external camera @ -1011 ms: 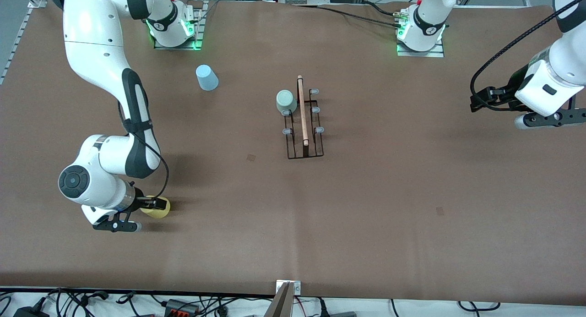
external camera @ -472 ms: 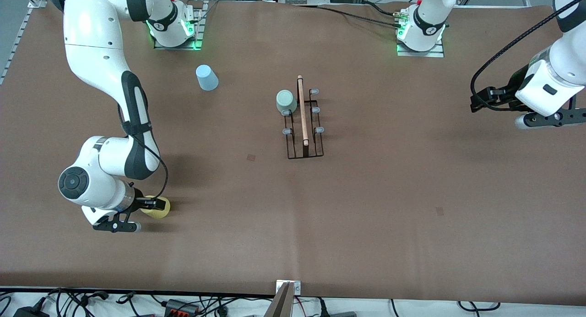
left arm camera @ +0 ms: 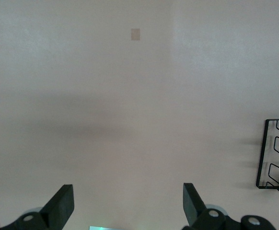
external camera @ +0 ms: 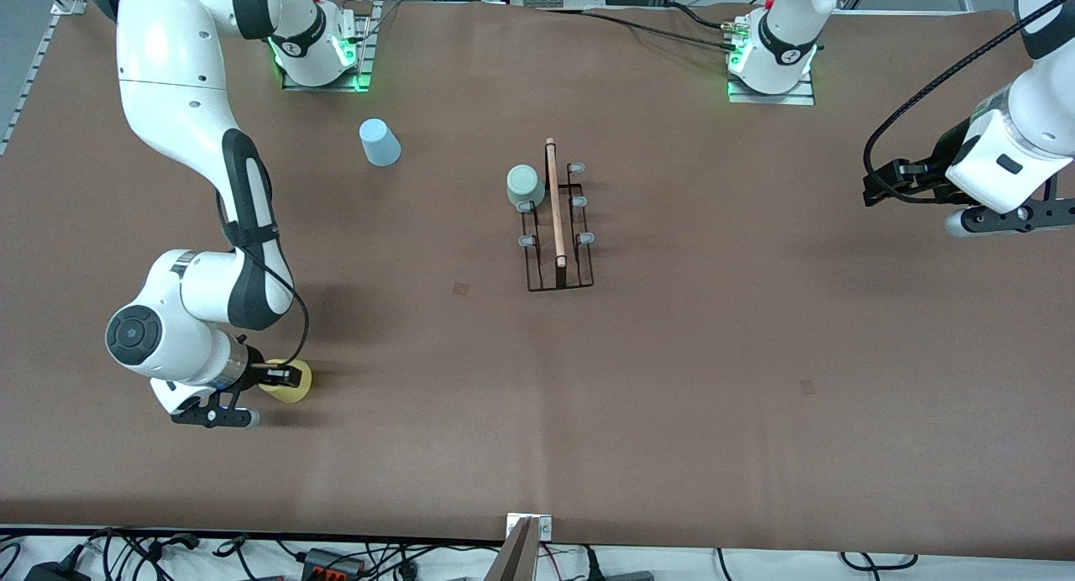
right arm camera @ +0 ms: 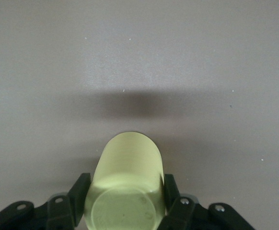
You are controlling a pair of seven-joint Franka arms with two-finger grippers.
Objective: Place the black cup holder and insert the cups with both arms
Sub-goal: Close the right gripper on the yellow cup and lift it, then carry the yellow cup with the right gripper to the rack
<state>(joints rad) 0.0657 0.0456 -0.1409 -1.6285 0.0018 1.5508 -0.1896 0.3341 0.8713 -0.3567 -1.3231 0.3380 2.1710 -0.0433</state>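
The black cup holder (external camera: 558, 232) stands mid-table, and a corner of it (left arm camera: 276, 153) shows in the left wrist view. A grey-green cup (external camera: 524, 185) sits upside down on one of its prongs at the end nearer the robots. A light blue cup (external camera: 380, 142) stands upside down near the right arm's base. My right gripper (external camera: 280, 374) (right arm camera: 125, 194) is low at the right arm's end of the table, shut on the yellow cup (external camera: 292, 382) (right arm camera: 128, 165). The cup's base faces the wrist. My left gripper (external camera: 878, 191) (left arm camera: 127, 206) waits open and empty over bare table at the left arm's end.
Brown table cover (external camera: 714, 379) with two small darker marks (external camera: 807, 386) (external camera: 460, 288). Arm bases (external camera: 323, 56) (external camera: 773, 60) stand along the edge away from the camera. Cables and a metal bracket (external camera: 527, 535) lie along the near edge.
The right gripper's fingers have closed onto the yellow cup. Neither arm has visibly moved otherwise, and the cups and holder stay put.
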